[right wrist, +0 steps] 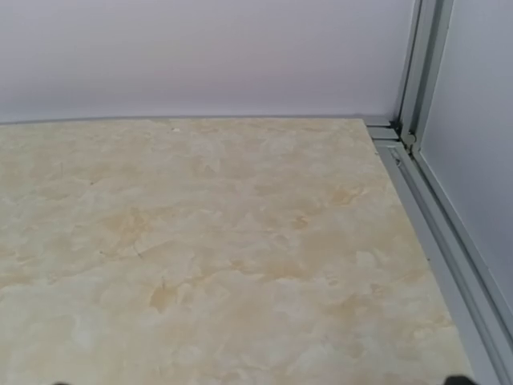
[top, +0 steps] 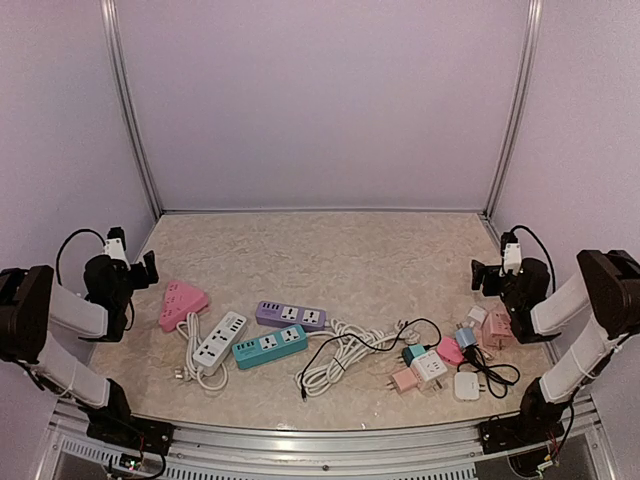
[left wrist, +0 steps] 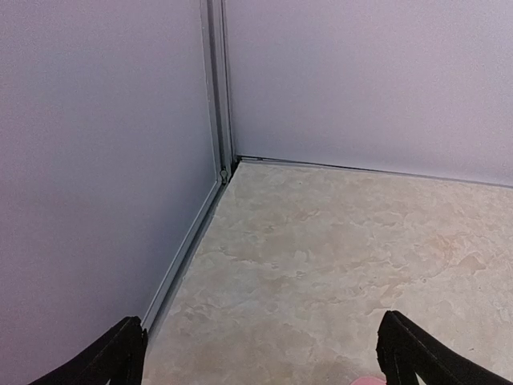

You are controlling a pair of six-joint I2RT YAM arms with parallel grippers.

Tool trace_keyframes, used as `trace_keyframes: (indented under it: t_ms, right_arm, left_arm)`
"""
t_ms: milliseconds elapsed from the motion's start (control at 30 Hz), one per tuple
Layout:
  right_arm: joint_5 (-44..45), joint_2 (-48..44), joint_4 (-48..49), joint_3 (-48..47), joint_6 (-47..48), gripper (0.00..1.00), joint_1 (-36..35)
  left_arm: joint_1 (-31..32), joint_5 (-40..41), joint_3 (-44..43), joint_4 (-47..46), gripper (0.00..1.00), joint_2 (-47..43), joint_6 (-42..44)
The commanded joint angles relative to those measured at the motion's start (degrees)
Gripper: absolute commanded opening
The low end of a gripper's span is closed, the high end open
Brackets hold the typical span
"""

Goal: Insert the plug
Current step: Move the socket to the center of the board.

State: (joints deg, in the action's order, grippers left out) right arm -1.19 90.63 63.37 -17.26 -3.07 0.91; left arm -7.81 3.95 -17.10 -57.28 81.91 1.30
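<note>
Plugs: we see them just beside our right gripper.
Power strips: toward left gripper.
Jaws: both spread, holding nothing.

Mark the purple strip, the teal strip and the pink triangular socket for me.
purple strip [top: 290, 316], top view, middle of its top face.
teal strip [top: 270, 346], top view, middle of its top face.
pink socket [top: 182, 303], top view, centre of its triangular body.

Matt marbled tabletop, smooth plastic purple power strip, metal corner post
</note>
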Motion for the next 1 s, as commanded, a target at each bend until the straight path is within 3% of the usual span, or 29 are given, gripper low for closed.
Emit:
trace_keyframes:
  t_ms: [0, 100, 133, 267, 333, 400, 433, 600, 733, 833, 967]
  right_arm:
    - [0.75, -4.43, -12.65, -6.78, -0.99, 1.00, -0.64]
    - [3.60, -10.46, -32.43, -17.16, -5.64, 1.00, -0.28]
    - [0.66, -12.47, -35.87, -19.24, -7.85, 1.00, 0.17]
    - [-12.83, -15.97, -38.75, -24.15, -13.71, 1.00, 0.41]
    - [-20.29, -15.55, -43.22, -28.81, -16.74, 1.00, -0.20]
    - [-22.32, -14.36, -50.35, -33.73, -17.56, 1.00, -3.19]
    - [-21.42, -13.89, -54.07, -36.13, -16.86, 1.00, -5.40]
    - [-11.07, -9.39, -67.35, -45.42, -11.60, 1.00, -19.64]
    - [-4.26, -1.52, -75.08, -53.45, -8.45, 1.00, -29.12]
    - [-0.95, 6.73, -84.55, -62.31, -3.56, 1.00, -36.49]
    - [1.90, 21.30, -97.54, -76.63, 4.95, 1.00, -45.62]
  left_arm:
    - [0.09, 0.58, -0.39, -1.04, 0.99, -0.17, -0.38]
    - [0.17, 0.51, -0.39, -1.00, 0.99, -0.09, -0.42]
    - [0.09, 0.53, -0.39, -1.00, 0.99, -0.15, -0.38]
    - [0.08, 0.49, -0.39, -0.84, 0.99, -0.29, -0.42]
    - [0.04, 0.38, -0.39, -0.82, 0.99, -0.33, -0.38]
    - [0.03, 1.06, -1.79, 1.69, 0.99, -0.64, -0.57]
    - [-0.05, 1.72, -5.05, 7.56, 0.99, -1.83, -0.80]
    - [-0.61, -7.61, -37.48, 62.62, 0.99, -2.77, 4.48]
    - [3.02, -18.71, -54.25, 93.02, 0.99, 0.92, 12.92]
    - [11.59, -17.96, -55.19, 107.73, 0.99, -0.02, 21.02]
    - [22.36, -15.08, -48.23, 112.36, 0.99, -3.26, 26.82]
